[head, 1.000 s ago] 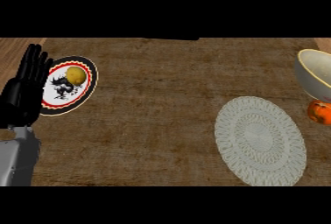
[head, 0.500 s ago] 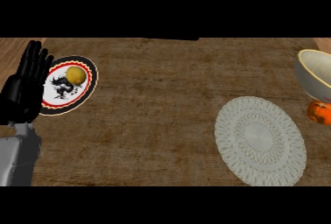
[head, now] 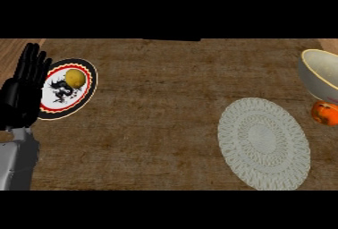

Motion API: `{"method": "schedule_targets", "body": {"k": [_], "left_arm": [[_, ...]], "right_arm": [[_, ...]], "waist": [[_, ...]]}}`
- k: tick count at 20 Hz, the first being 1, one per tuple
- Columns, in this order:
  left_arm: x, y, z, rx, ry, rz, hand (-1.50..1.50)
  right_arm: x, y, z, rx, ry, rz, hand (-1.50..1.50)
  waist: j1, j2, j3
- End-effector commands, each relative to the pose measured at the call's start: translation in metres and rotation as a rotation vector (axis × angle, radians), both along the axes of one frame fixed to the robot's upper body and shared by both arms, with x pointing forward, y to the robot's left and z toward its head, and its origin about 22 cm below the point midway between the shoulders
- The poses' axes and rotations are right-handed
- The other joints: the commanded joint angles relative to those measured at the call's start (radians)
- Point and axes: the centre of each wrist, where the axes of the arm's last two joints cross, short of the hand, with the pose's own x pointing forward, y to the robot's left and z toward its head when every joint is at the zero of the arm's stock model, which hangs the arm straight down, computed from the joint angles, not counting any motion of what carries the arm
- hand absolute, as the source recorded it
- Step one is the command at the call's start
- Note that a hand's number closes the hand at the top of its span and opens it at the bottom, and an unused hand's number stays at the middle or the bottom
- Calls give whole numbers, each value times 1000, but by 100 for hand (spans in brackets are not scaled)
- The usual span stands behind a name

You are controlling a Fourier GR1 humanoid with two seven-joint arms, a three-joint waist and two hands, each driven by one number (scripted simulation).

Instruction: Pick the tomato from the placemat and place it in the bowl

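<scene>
I see brown wooden counter across view. White oval lace placemat [head: 264, 142] as landmark, bare on top. Left hand [head: 23, 91] far left of placemat, fingers straight, apart, holding nothing. Cream bowl [head: 320, 74] up-right of placemat. Red-rimmed plate [head: 56, 100] far left, beside hand, carrying yellow round fruit [head: 76, 77]. Orange-red tomato [head: 325, 112] just right of placemat, below bowl.

brown counter [head: 165, 89], placemat [head: 264, 143], plate [head: 82, 96], bowl [head: 320, 74], tomato [head: 325, 112]

Open counter [head: 165, 89] lies between the plate [head: 84, 94] and the placemat [head: 264, 143].
</scene>
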Motion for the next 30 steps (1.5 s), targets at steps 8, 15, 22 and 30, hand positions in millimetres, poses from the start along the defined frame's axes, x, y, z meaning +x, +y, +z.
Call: {"method": "schedule_targets", "body": {"k": [8, 15, 22, 30], "left_arm": [[6, 8, 14, -12, -8, -13, 0], [-2, -2, 5, 1, -8, 3, 0], [3, 21, 8, 2, 2, 14, 0], [-2, 5, 1, 0, -8, 3, 0]], "right_arm": [[23, 40, -56, 238, 124, -130, -150], [15, 35, -68, 498, -100, -152, -150], [-17, -12, -40, 622, -270, -321, -150], [-74, -65, -19, 735, -320, -402, -150]], "waist": [[18, 10, 3], [3, 5, 3], [4, 17, 5], [-4, 22, 12]]}}
